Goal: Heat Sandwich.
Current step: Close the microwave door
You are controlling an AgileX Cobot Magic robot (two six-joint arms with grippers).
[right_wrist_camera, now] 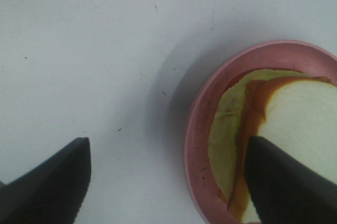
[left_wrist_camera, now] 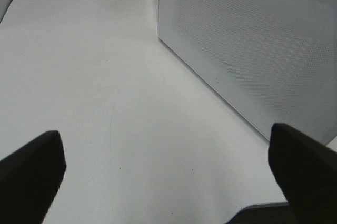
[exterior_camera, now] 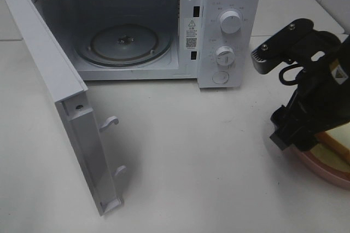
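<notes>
The sandwich [exterior_camera: 334, 141], white bread with a tan crust and pale green filling, lies on a round pink plate [exterior_camera: 322, 169] at the table's right edge. My right arm covers much of it there. In the right wrist view the right gripper [right_wrist_camera: 168, 182] is open just above the plate [right_wrist_camera: 197, 129]. One finger [right_wrist_camera: 289, 187] is over the sandwich [right_wrist_camera: 300, 113], the other [right_wrist_camera: 52, 187] over bare table, with the plate's rim between them. The left gripper [left_wrist_camera: 168, 176] shows only in its wrist view, open with nothing in it, beside the microwave's perforated-looking door.
A white microwave [exterior_camera: 229, 3] stands at the back. Its door [exterior_camera: 60, 96] is swung wide open toward the front left, and a glass turntable [exterior_camera: 124, 44] lies inside. White tabletop [exterior_camera: 191, 162] stretches between the door and the plate.
</notes>
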